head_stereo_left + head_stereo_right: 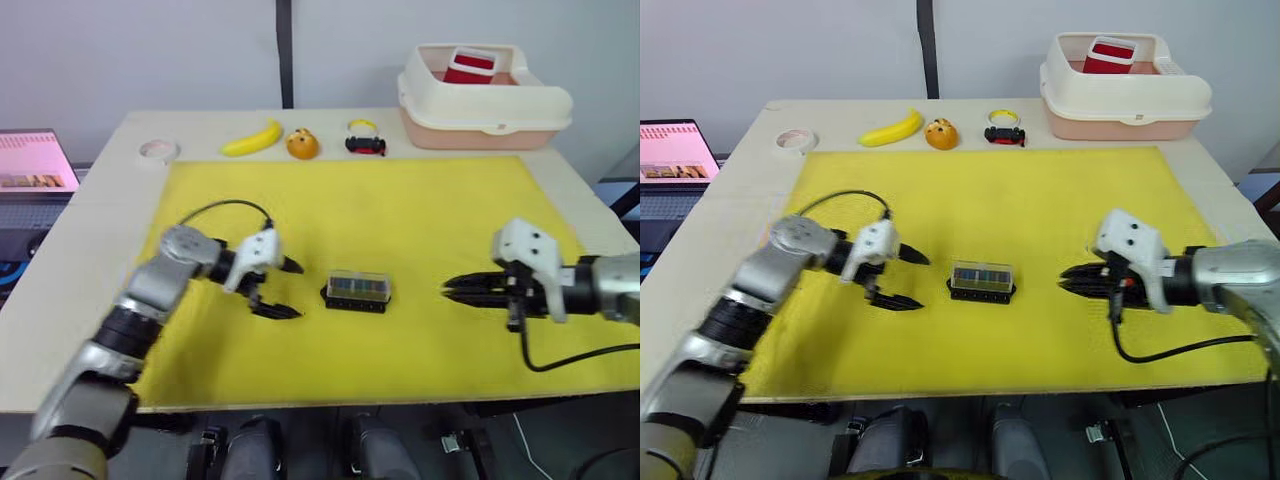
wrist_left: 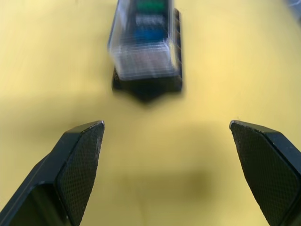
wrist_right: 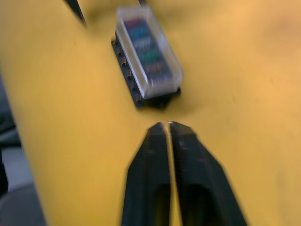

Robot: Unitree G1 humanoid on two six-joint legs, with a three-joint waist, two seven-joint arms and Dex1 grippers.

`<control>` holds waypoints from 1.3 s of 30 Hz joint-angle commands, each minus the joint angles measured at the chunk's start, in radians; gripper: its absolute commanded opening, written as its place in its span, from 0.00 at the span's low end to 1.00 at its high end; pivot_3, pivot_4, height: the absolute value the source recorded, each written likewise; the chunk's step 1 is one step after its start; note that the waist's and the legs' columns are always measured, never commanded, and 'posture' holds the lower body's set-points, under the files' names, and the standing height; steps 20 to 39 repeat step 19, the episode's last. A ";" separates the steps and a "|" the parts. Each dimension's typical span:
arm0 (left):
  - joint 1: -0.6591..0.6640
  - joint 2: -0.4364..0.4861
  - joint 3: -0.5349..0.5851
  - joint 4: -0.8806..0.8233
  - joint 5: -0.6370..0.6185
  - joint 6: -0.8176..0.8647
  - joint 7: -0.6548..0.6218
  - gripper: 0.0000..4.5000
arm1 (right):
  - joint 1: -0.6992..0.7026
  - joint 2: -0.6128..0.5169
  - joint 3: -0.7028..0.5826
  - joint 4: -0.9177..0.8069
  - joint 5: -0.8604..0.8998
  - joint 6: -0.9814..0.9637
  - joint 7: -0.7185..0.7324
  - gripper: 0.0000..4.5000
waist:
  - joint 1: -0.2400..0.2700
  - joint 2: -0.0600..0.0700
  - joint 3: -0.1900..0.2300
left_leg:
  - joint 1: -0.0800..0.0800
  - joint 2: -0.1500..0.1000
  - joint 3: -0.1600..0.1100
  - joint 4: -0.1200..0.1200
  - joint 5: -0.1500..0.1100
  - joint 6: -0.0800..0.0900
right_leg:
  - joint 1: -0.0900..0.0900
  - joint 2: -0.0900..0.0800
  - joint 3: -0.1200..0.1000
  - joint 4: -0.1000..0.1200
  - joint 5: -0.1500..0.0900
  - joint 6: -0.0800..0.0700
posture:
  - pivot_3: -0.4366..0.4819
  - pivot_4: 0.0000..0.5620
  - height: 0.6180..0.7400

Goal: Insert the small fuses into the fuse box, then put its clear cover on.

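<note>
the fuse box [image 1: 357, 299] sits near the middle of the yellow mat [image 1: 400, 210] on the worktop [image 1: 90, 230], between the two arms, with the clear cover [image 1: 358, 285] seated on top of it. through the cover, the small fuses [image 3: 143, 47] show as a row of coloured chips in the slots, green, blue and reddish as far as the blur lets one tell; their exact count is hard to make out

the left pincer [image 1: 277, 288] is just beside the box on the robot's left, spread wide, both fingers low above the mat, nothing between them. in the left wrist view its two fingers [image 2: 80, 160] stand far apart with bare mat between and the covered box ahead of them, apart from both tips

the right pincer [image 1: 450, 291] is on the robot's right of the box, a little further off, its tips pointing toward the box. its fingers [image 3: 153, 160] are pressed together with only a thin seam between them, gripping nothing, and the tips stop short of the box's near end

along the far edge of the worktop, beyond the mat, lie a roll of tape [image 1: 158, 151], a banana [image 1: 252, 139], a small orange fruit-like object [image 1: 302, 145] and a small black and red item with a yellow ring [image 1: 365, 140]. a large cream bin [image 1: 480, 100] stands at the far right corner with a red object [image 1: 470, 66] inside. a laptop screen [image 1: 35, 160] glows pink off the worktop's left side
</note>
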 commanded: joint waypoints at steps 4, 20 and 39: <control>-0.063 0.100 0.097 -0.056 -0.103 0.104 -0.078 1.00 | 0.061 -0.071 -0.163 0.063 -0.046 -0.099 0.144 0.84 | 0.008 0.000 0.000 | 0.000 -0.001 0.000 0.001 0.000 0.000 | 0.001 -0.001 0.000 0.000 0.000 0.001 | 0.48 0.27 0.99; -0.039 0.219 0.099 -0.083 -0.114 0.098 -0.146 1.00 | 0.166 -0.108 -0.335 0.109 -0.105 -0.109 0.294 1.00 | 0.004 0.000 0.002 | 0.000 -0.001 0.001 0.001 0.000 0.000 | 0.001 0.000 0.000 0.000 0.000 0.001 | 0.48 0.27 0.99; -0.039 0.219 0.099 -0.083 -0.114 0.098 -0.146 1.00 | 0.166 -0.108 -0.335 0.109 -0.105 -0.109 0.294 1.00 | 0.004 0.000 0.002 | 0.000 -0.001 0.001 0.001 0.000 0.000 | 0.001 0.000 0.000 0.000 0.000 0.001 | 0.48 0.27 0.99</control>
